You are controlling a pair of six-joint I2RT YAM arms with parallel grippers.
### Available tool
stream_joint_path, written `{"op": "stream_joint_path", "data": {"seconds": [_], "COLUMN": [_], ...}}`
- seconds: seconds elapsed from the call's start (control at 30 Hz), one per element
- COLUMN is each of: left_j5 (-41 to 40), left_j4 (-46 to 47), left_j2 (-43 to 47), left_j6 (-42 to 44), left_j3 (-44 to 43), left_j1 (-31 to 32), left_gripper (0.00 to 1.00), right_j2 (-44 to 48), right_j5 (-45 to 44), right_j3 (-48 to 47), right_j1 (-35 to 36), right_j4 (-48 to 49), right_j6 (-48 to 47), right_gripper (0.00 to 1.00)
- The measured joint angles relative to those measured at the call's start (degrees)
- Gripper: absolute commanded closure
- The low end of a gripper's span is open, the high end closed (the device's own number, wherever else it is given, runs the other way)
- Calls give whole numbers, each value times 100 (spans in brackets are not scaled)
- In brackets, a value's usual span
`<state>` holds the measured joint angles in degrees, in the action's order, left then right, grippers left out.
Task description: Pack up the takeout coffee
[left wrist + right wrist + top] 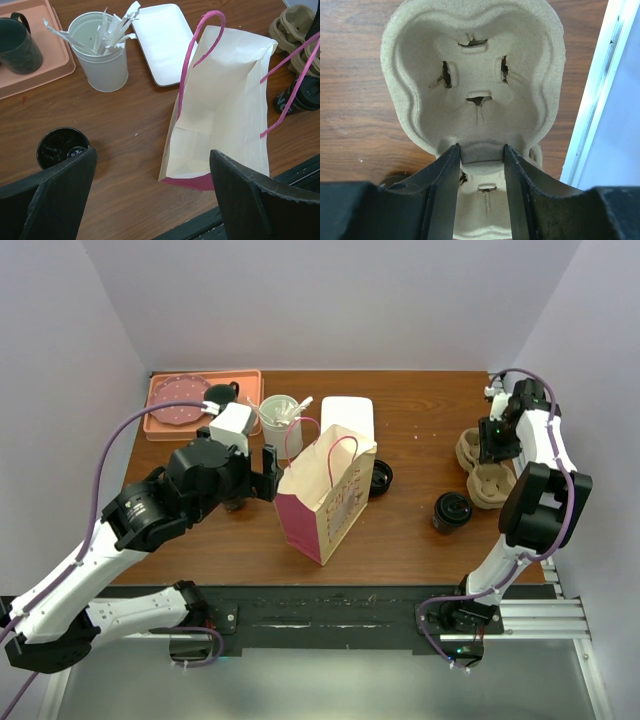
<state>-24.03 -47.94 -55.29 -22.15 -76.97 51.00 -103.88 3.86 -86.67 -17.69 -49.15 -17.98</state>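
Observation:
A paper bag (326, 490) with a pink base and pink handles stands open mid-table; its empty inside shows in the left wrist view (225, 105). My left gripper (268, 474) is open and empty just left of the bag's near edge (152, 200). A black cup (236, 503) stands under that arm (62, 146). A black coffee cup (451, 511) stands right of the bag, and another (380, 477) beside the bag. My right gripper (492, 444) is shut on the middle bridge of the cardboard cup carrier (488, 483) (475, 70) at the right edge.
A metal tin of sachets (281, 416) (102, 55) and a white tray (348, 412) (162, 40) stand behind the bag. A pink tray (170, 420) with a dark mug (19, 45) is at the back left. The table's right edge (592, 100) runs close to the carrier.

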Motion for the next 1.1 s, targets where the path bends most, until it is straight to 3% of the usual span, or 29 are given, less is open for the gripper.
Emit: {"op": "stream_joint_path", "data": {"seconds": [0.27, 0.4, 0.43, 0.47, 0.5, 0.6, 0.87, 1.1], "left_j5": [-2, -2, -2, 0, 0, 0, 0, 0], "left_j4": [-66, -103, -103, -103, -103, -103, -103, -103], "left_j2": [66, 87, 94, 96, 96, 96, 94, 96], "left_j6": [-116, -133, -133, -133, -133, -133, -133, -131], "left_j3": [0, 2, 2, 2, 2, 2, 2, 2], "left_j1": [0, 0, 0, 0, 0, 0, 0, 0], "left_gripper": [0, 0, 0, 0, 0, 0, 0, 0], "right_j2": [-42, -50, -55, -66, -79, -120, -164, -190], "right_j5": [13, -44, -83, -111, -125, -140, -162, -190], "right_j3": [-190, -227, -227, -227, -227, -225, -225, -225], "right_j1": [2, 2, 7, 9, 11, 17, 17, 20], "right_j4": [-35, -52, -55, -57, -55, -59, -68, -76], "right_j6": [15, 31, 28, 35, 37, 57, 129, 140], "right_gripper": [62, 52, 54, 68, 76, 79, 51, 49]}}
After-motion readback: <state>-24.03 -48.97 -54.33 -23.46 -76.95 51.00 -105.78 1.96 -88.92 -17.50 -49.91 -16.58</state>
